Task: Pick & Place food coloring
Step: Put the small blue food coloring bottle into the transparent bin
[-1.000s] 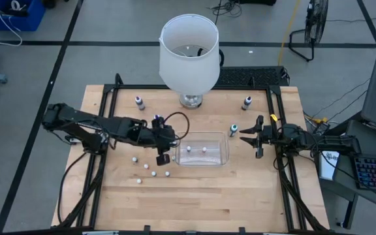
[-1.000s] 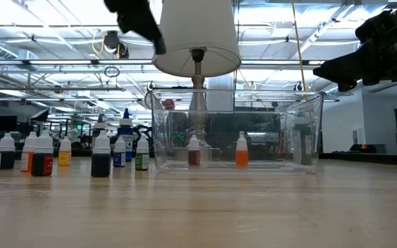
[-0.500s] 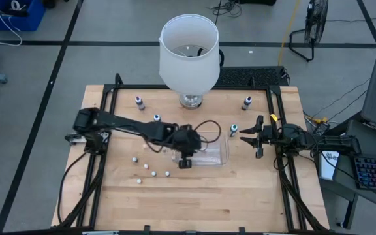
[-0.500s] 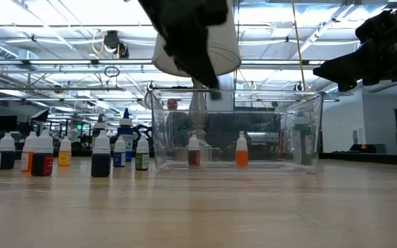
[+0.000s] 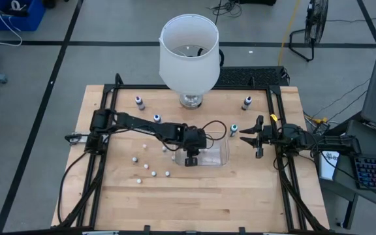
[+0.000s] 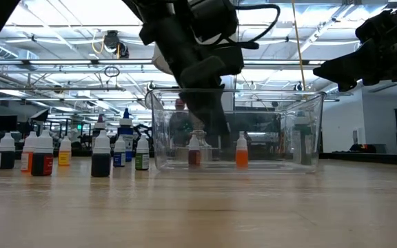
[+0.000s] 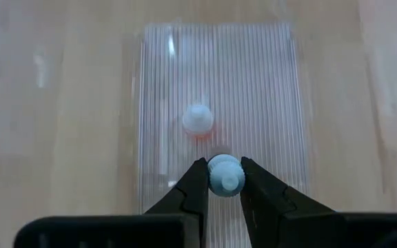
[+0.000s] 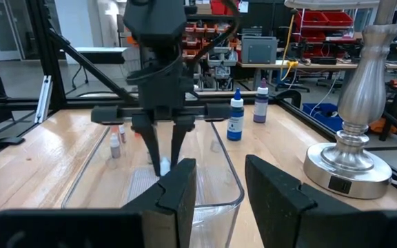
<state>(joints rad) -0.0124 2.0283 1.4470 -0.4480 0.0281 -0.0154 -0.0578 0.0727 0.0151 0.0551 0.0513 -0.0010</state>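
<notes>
Left gripper (image 7: 225,180): fingers clamped on a white-capped food coloring bottle (image 7: 225,175), lowered into the clear tub (image 5: 222,154) at frame centre.
Tub contents: two more bottles (image 6: 194,149) inside.
Other bottles (image 6: 100,156): mostly grouped left of the tub.
Right gripper (image 5: 254,138): fingers apart, idle right of the tub.
Lamp (image 5: 188,52): upper centre.
</notes>
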